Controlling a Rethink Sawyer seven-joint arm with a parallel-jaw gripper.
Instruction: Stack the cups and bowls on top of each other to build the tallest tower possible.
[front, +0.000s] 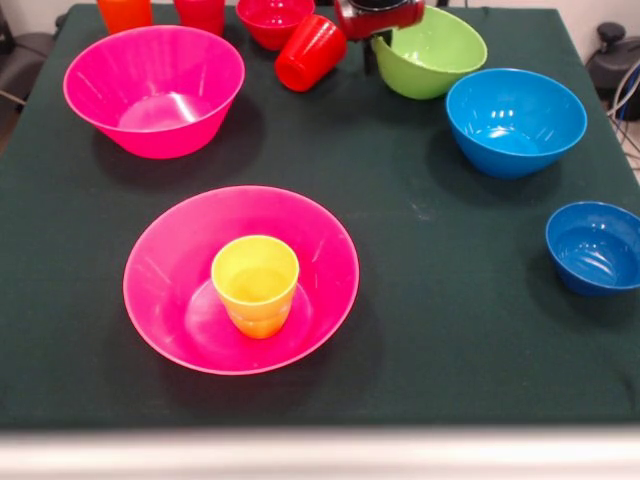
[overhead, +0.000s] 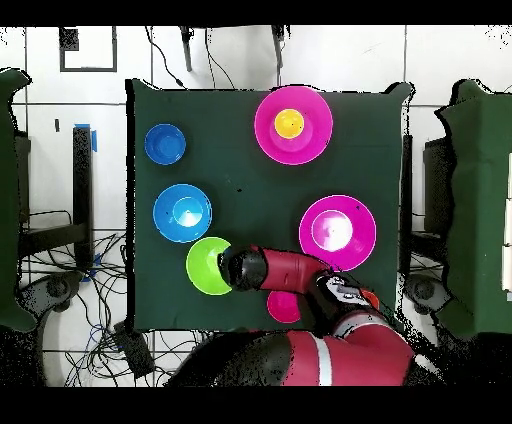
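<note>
The tower (front: 255, 290) is standing only two pieces high: a yellow cup (front: 256, 283) is sitting upright inside a wide pink bowl (front: 170, 300) near the front of the tabletop (front: 420, 330). The green bowl (front: 435, 52) is tilting at the gripper (front: 372, 45), seemingly being lifted by its rim, though I cannot tell how the fingers are set. The second pink bowl (front: 152, 88), light blue bowl (front: 515, 120), dark blue bowl (front: 594, 247), and red cups (front: 310, 52) are waiting unstacked.

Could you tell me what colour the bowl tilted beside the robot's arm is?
Lime green bowl; the front view shows it best.
</note>
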